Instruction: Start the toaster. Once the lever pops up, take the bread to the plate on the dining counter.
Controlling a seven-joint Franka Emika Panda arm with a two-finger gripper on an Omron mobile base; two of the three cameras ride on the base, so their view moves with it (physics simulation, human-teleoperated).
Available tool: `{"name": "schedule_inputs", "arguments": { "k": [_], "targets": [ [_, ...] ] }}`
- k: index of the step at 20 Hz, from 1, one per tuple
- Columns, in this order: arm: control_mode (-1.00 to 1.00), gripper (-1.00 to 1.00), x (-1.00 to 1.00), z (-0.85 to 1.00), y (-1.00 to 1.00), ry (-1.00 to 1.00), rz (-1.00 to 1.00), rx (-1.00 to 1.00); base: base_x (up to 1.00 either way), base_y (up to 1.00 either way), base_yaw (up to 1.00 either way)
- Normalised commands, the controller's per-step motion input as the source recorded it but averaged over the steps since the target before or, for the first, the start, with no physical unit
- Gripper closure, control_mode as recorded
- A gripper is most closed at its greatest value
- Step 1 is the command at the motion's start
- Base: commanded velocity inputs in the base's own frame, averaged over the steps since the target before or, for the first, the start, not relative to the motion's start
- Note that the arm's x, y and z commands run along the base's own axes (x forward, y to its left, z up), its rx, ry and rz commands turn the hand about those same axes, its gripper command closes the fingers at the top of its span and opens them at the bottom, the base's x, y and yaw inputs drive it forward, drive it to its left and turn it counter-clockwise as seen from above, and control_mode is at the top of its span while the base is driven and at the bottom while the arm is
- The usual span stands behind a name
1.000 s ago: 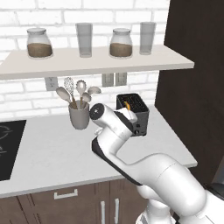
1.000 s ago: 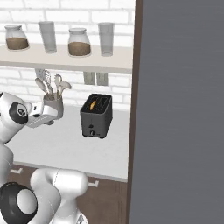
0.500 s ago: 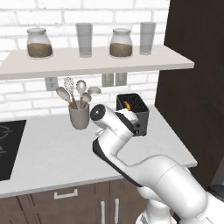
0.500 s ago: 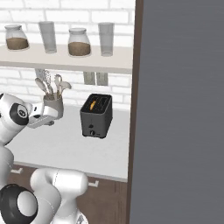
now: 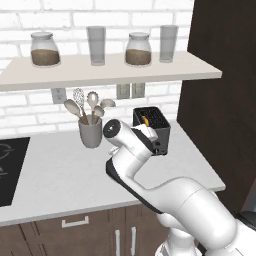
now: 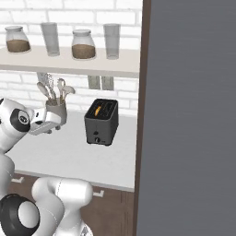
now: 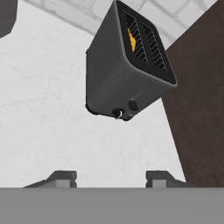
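The toaster point(image 7: 118, 74) is a dark grey box with a black top, standing on the white worktop against the brick wall point(image 5: 152, 131) point(image 6: 102, 122). An orange-brown edge of the bread point(image 7: 131, 38) shows in the left slot point(image 6: 97, 110). The lever point(image 7: 133, 105) is a small dark tab low on the narrow front face, beside a round knob. My gripper point(image 7: 111, 177) is open and holds nothing. It hangs in front of the toaster and a little off it, touching nothing. In the right base view the gripper point(image 6: 58, 123) is left of the toaster. The plate and the dining counter are out of view.
A grey utensil cup point(image 5: 90, 132) stands left of the toaster. A shelf point(image 5: 100, 67) with jars and glasses runs overhead. A tall dark cabinet side point(image 5: 220, 100) closes in right beside the toaster. A black cooktop point(image 5: 10, 165) lies at the far left.
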Motion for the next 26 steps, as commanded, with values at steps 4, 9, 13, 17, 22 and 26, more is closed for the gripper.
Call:
{"name": "schedule_inputs", "arguments": {
  "k": [4,9,13,17,22,26],
  "targets": [
    [-1.00,-1.00,0.00,0.00,0.00,0.00,0.00,0.00,0.00,0.00,0.00],
    [-1.00,-1.00,0.00,0.00,0.00,0.00,0.00,0.00,0.00,0.00,0.00],
    [-1.00,-1.00,0.00,0.00,0.00,0.00,0.00,0.00,0.00,0.00,0.00],
    [-1.00,-1.00,0.00,0.00,0.00,0.00,0.00,0.00,0.00,0.00,0.00],
    [-1.00,-1.00,0.00,0.00,0.00,0.00,0.00,0.00,0.00,0.00,0.00],
    [-1.00,-1.00,0.00,0.00,0.00,0.00,0.00,0.00,0.00,0.00,0.00]
  ]
}}
